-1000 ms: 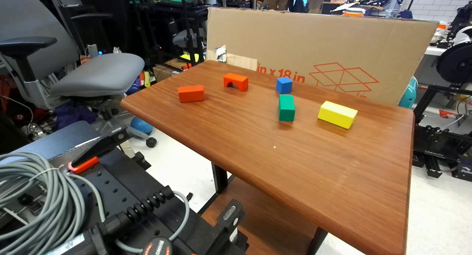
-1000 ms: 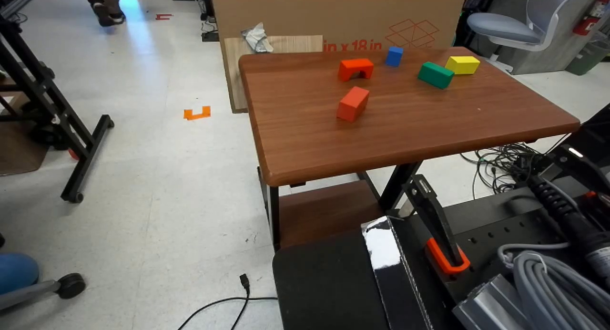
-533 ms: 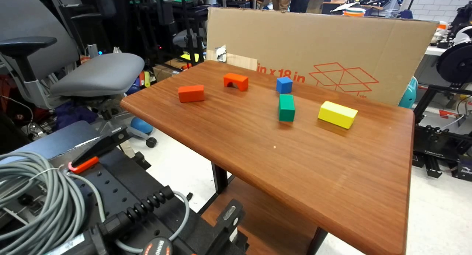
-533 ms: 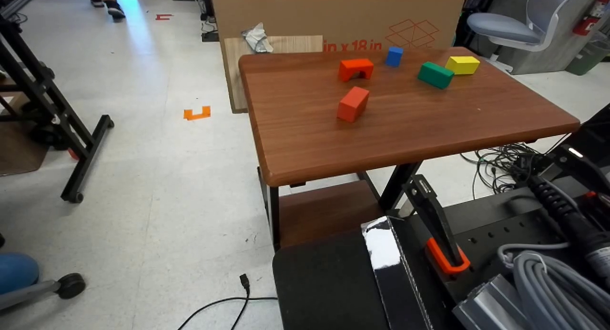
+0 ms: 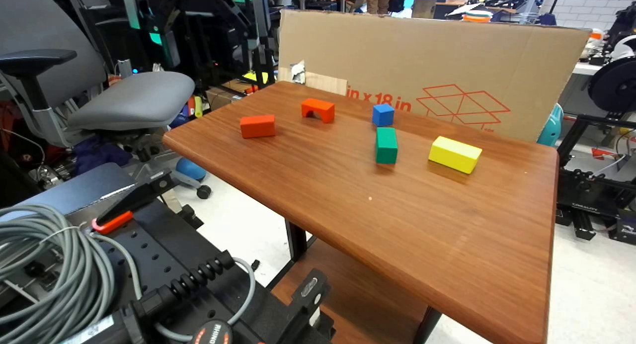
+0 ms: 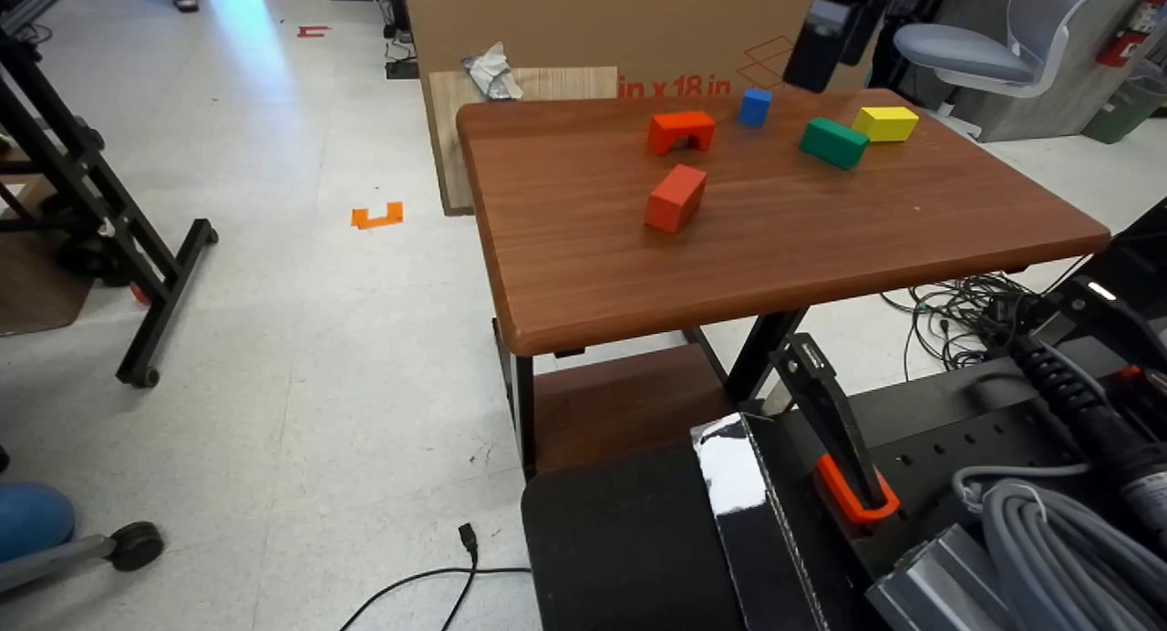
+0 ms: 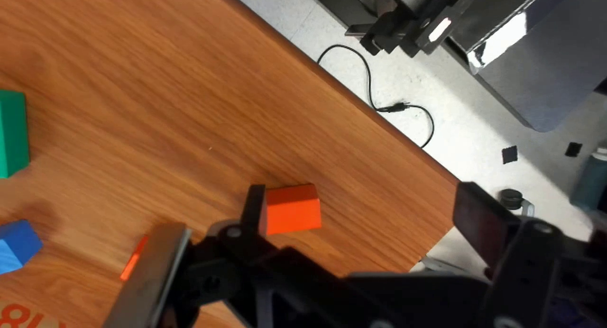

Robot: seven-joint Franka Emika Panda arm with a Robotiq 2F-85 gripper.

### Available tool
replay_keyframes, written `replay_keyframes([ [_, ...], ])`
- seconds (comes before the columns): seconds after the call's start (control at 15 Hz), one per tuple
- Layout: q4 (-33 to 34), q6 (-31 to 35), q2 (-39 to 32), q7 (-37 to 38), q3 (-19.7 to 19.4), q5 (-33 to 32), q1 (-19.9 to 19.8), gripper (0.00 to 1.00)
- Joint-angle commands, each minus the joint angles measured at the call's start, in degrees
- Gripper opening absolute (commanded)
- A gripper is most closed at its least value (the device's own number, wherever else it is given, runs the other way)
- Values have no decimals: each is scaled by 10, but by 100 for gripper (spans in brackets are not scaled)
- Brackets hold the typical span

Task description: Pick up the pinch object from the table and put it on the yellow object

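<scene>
Five blocks stand on one wooden table (image 5: pixel 348 175), left to right in an exterior view: one red-orange rectangular block (image 5: pixel 257 126), one orange arch block (image 5: pixel 318 110), one blue cube (image 5: pixel 382 115), one green rectangular block (image 5: pixel 386 145) and one yellow rectangular block (image 5: pixel 455 154). One cardboard panel (image 5: pixel 447 50) with red print stands behind them. The red-orange rectangular block lies near the table's left end, well apart from the yellow rectangular block; it is plain, flat-faced and straight-edged, longer than it is high, a shade lighter on top than along the side. In the wrist view the gripper (image 7: pixel 365 212) has its jaws spread wide above the table and hides part of that block.
</scene>
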State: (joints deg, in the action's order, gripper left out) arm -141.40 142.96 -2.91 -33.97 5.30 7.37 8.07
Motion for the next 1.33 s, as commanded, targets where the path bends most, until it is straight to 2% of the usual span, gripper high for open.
replay_keyframes([
  [0.0, 57, 19, -72, 47, 10, -37, -6, 100],
  [0.6, 149, 23, -187, 151, 5, -151, 3, 100],
  [0.8, 165, 26, -213, 179, -4, -209, 14, 100],
  [1.27, 182, 20, -253, 224, -7, -283, 36, 100],
])
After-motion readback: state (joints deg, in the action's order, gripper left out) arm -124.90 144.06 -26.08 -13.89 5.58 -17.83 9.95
